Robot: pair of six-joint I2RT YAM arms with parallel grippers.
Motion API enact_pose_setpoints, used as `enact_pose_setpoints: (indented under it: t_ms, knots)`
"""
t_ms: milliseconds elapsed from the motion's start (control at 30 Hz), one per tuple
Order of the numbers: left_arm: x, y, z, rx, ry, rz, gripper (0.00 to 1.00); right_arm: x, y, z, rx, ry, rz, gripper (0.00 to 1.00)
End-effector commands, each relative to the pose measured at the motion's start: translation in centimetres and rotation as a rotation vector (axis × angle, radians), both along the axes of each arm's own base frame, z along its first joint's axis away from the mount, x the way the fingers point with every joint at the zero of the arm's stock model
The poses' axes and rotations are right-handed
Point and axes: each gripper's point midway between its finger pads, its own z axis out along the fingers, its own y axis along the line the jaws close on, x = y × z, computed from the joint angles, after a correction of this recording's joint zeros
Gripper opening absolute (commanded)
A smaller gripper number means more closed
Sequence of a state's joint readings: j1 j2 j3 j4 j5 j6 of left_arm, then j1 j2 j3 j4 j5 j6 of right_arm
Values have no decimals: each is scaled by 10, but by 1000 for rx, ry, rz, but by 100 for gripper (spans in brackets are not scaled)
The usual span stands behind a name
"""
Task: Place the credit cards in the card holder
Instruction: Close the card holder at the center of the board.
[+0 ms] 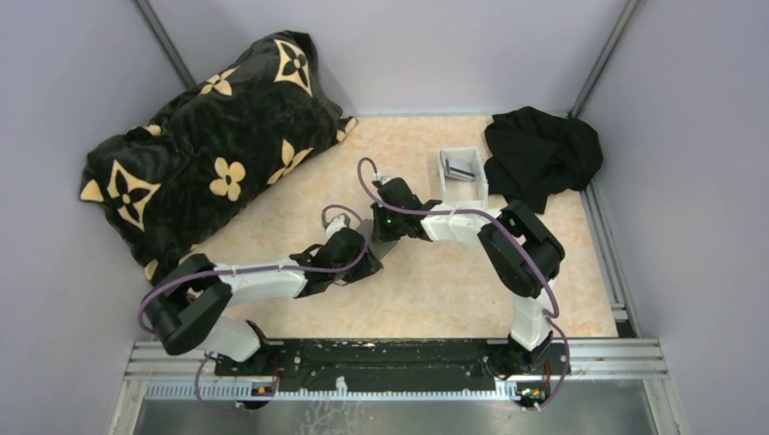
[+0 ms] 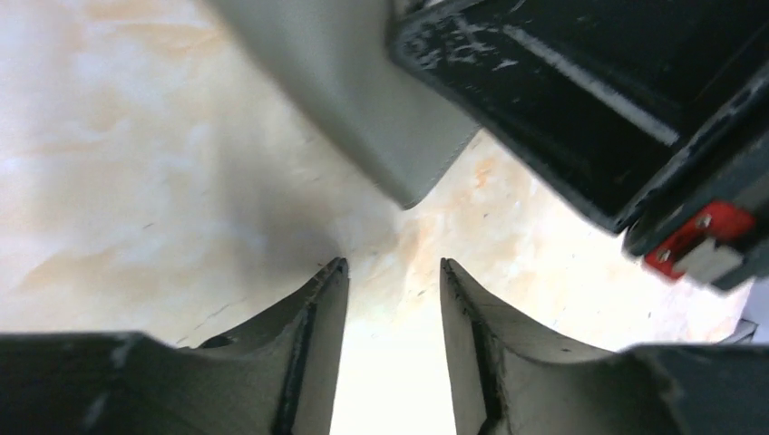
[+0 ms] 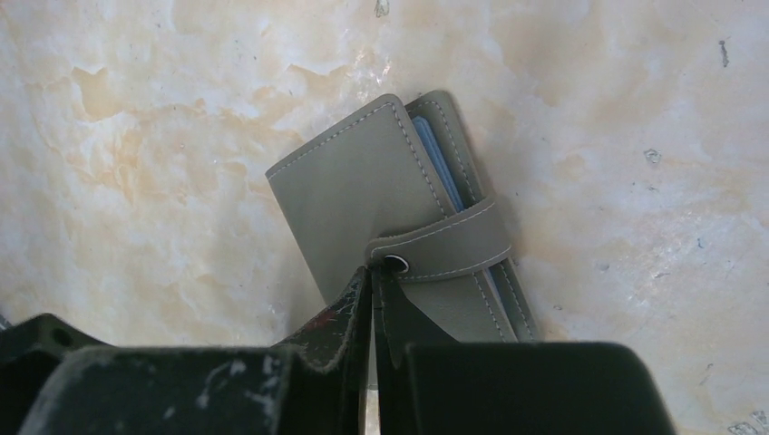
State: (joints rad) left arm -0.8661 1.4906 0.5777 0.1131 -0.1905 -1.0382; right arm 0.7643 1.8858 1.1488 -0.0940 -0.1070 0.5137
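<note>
The left gripper [image 2: 390, 263] hangs low over the table [image 1: 426, 290] with its fingers apart and nothing between them. Just to its right, near the middle of the table, the card holder [image 3: 354, 190] lies folded with its strap [image 3: 444, 249] fastened. A blue edge [image 3: 440, 168] shows inside, and the right gripper [image 3: 374, 272] has its fingers pressed together, tips at the snap [image 3: 395, 264]. Farther right, a white tray [image 1: 458, 151] holds the grey credit cards [image 1: 462, 168].
</note>
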Motion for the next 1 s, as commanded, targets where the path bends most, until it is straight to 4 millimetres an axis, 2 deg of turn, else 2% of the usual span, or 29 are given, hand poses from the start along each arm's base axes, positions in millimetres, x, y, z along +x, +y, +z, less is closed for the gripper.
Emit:
enact_pose_setpoints:
  t_ms: [0,133,267,700,767,833,967]
  knots:
    - [-33,75,-31,257,92,77,54,1,-12,13,-43,-41,15,7]
    - [-12,81,0,244,-7,170,60,3,-9,30,-39,-80,32,15]
    - [4,88,12,241,-73,251,63,4,-6,43,-27,-114,42,22]
    - [60,82,13,185,-143,340,64,7,-15,78,-49,-246,60,25]
    - [62,77,10,182,-132,329,64,6,-17,82,-46,-265,57,25]
    - [62,72,7,173,-117,316,64,7,-22,97,-40,-306,38,25]
    - [51,68,-3,155,-62,283,64,12,-41,104,-93,-359,-26,23]
